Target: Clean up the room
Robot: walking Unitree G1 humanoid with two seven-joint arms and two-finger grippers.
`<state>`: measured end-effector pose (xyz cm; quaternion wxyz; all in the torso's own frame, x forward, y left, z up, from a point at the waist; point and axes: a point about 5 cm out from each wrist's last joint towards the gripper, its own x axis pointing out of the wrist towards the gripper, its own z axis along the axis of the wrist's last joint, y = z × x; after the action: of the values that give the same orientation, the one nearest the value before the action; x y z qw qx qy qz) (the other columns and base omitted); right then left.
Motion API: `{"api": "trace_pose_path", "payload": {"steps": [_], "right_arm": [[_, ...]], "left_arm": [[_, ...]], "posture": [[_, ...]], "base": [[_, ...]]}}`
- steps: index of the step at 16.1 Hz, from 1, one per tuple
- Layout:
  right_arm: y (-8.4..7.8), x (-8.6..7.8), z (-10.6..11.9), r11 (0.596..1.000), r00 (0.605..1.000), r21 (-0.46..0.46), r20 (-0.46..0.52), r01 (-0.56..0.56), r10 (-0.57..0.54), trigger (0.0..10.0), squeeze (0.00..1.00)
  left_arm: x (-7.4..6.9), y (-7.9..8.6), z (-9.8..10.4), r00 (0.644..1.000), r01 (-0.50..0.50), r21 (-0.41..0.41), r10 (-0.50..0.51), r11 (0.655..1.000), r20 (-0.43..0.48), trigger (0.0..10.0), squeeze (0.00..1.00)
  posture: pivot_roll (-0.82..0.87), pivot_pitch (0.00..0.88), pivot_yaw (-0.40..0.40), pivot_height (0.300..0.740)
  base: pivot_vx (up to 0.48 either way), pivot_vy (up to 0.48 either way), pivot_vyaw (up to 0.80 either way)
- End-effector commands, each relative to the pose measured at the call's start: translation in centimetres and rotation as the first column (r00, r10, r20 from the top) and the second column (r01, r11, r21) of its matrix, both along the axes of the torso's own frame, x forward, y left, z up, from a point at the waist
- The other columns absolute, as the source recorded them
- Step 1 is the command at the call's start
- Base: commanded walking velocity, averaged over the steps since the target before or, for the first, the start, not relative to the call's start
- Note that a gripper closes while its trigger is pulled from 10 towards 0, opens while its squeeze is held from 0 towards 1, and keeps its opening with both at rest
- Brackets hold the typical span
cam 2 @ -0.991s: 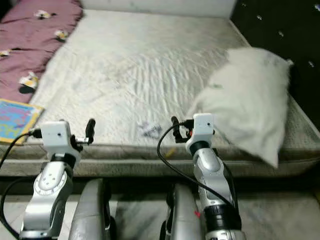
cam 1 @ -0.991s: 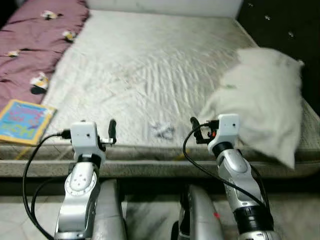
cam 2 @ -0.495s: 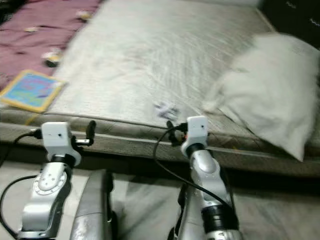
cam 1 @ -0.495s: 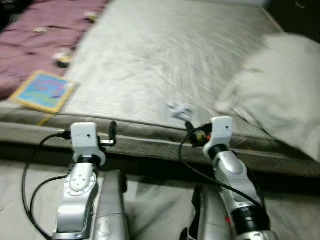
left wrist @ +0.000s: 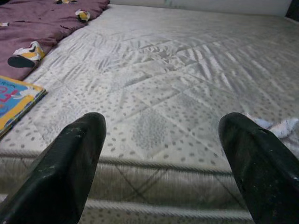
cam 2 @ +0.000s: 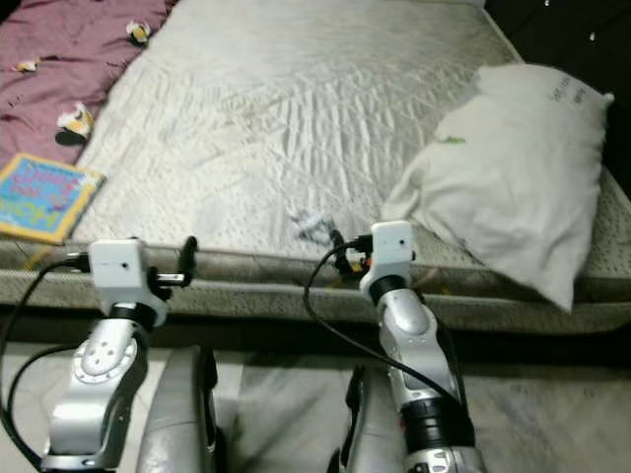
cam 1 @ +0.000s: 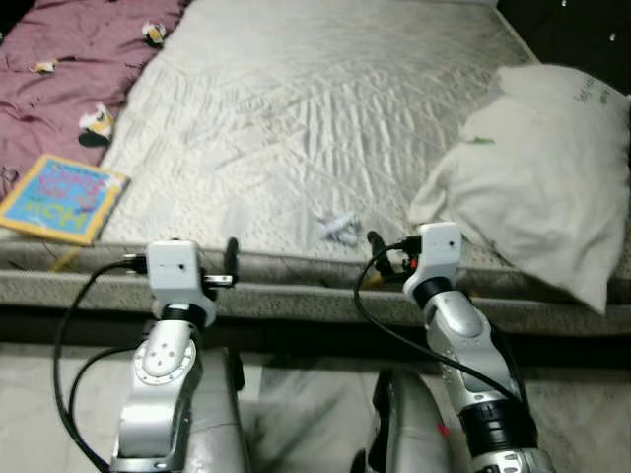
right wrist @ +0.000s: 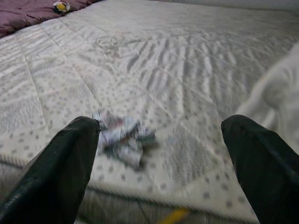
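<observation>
Two grippers, left gripper [left wrist: 161, 163] and right gripper [right wrist: 161, 163], hover at the bed [cam 1: 296, 108] edge with jaws spread; a crumpled paper [right wrist: 122, 138] lies on the mattress just before the right one.

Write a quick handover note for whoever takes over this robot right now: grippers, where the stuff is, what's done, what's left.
Left gripper: open, empty, at the mattress near edge.
Right gripper: open, empty, aimed at the crumpled paper just beyond it.
Pillow lies on the right side, book at the left corner, purple blanket far left.
Done: nothing picked up yet.
Left: probably grab the paper first, then the book, then tidy the bedding.
</observation>
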<state>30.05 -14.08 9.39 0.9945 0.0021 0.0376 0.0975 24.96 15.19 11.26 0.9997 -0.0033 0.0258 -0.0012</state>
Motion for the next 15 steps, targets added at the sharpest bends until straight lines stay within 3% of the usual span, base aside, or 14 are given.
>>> {"api": "trace_pose_path", "payload": {"steps": [1,7,10,13,15], "right_arm": [[0.1,0.1,-0.1,1.0,1.0,-0.007,-0.002,-0.015,0.015,10.0,0.0],[0.5,0.0,-0.2,0.999,0.999,-0.006,-0.006,-0.042,0.042,10.0,0.0],[1.0,0.0,-0.6,0.996,0.996,-0.026,-0.019,-0.089,0.088,10.0,0.0],[2.5,0.3,-1.7,0.985,0.983,-0.024,-0.079,-0.171,0.169,10.0,0.0],[3.5,0.9,-2.3,0.977,0.971,-0.016,-0.114,-0.213,0.21,10.0,0.0]], "left_arm": [[-0.1,0.0,0.0,1.0,0.007,0.0,-0.007,1.0,-0.006,10.0,0.0],[-0.2,0.0,-0.2,1.0,0.011,-0.004,-0.011,1.0,-0.017,10.0,0.0],[-0.4,0.2,-0.2,0.999,-0.025,0.024,0.026,0.999,-0.034,10.0,0.0],[-1.6,1.0,-0.2,0.997,-0.05,0.041,0.052,0.998,-0.06,10.0,0.0],[-2.7,1.5,-0.2,0.994,-0.077,0.056,0.081,0.995,-0.079,10.0,0.0]], "posture": [[0.06,0.067,-0.062,0.533],[0.06,0.074,-0.062,0.533],[0.08,0.075,-0.067,0.533],[0.13,0.089,-0.081,0.533],[0.19,0.118,-0.103,0.533]], "base": [[0.319,0.0,0.0],[0.316,0.0,0.0],[0.0,0.0,0.27],[0.0,0.0,0.8],[0.0,0.0,0.0]]}}
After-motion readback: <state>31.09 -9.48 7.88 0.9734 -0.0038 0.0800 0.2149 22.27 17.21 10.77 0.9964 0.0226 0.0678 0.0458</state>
